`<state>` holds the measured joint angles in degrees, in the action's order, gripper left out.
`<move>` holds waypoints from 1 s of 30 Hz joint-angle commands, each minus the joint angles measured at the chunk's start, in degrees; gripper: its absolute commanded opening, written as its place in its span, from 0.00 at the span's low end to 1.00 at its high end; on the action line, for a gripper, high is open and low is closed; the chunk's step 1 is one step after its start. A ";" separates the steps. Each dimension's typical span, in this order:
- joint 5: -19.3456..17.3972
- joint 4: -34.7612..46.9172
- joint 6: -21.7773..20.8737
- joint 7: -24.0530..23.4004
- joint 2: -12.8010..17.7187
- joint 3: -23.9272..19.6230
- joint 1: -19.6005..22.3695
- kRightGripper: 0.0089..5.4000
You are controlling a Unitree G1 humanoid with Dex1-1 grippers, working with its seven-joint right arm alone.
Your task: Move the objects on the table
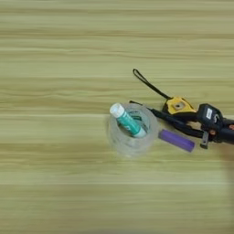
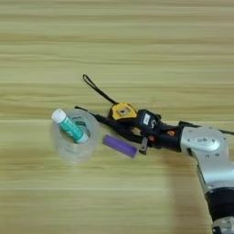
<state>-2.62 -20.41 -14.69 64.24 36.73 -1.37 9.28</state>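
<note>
Reaching leftward, the pincer (image 2: 119, 130) meets the tape measure (image 2: 122, 111).

We see a table (image 1: 68, 192) of light wood with a smooth, faintly sheened finish and long grain stripes. The tape roll (image 1: 131, 137) looks like clear, glossy plastic film. The glue stick (image 1: 128, 120) reads as smooth teal plastic under a white cap. The tape measure (image 2: 122, 111) has a hard yellow-black shell and a matt black strap (image 2: 97, 90). Our forearm (image 2: 208, 151) is satin silver metal.
</note>
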 commanded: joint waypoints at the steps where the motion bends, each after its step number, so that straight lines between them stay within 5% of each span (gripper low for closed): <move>1: 0.47 0.43 -0.79 -1.70 3.17 -0.43 2.41 0.21; 14: 0.66 -1.39 -1.72 -2.11 3.53 0.35 3.17 0.21; 30: -0.23 -1.99 -1.78 -3.12 2.71 0.11 3.99 0.55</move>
<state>-2.39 -23.42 -16.93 63.39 37.41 0.05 10.48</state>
